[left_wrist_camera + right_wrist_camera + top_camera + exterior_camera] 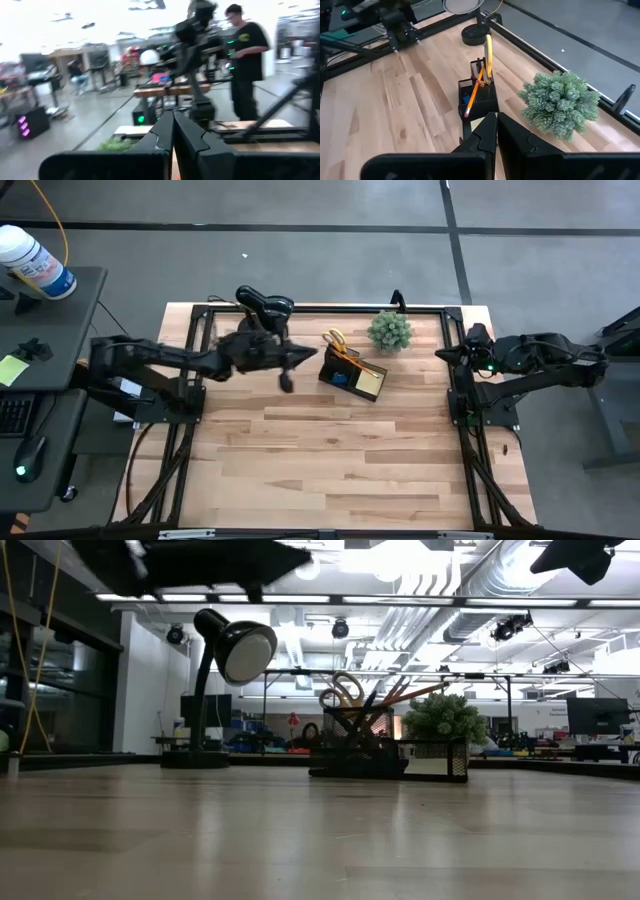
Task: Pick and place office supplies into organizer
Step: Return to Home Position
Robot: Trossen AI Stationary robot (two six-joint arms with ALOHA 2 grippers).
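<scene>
Left gripper [173, 120], fingers together, hovers just left of the organizer [352, 372] at far middle; right gripper [496, 120], closed too, waits far right. Pencils [474, 95] inside look light and stiff; grip mid-shaft.

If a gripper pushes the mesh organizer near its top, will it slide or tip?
Likely slide: the organizer sits low and wide on the table. Open mesh suggests it is light, so it may move easily. The scissors and pencil stand above the rim, so they may rattle or lean.
</scene>
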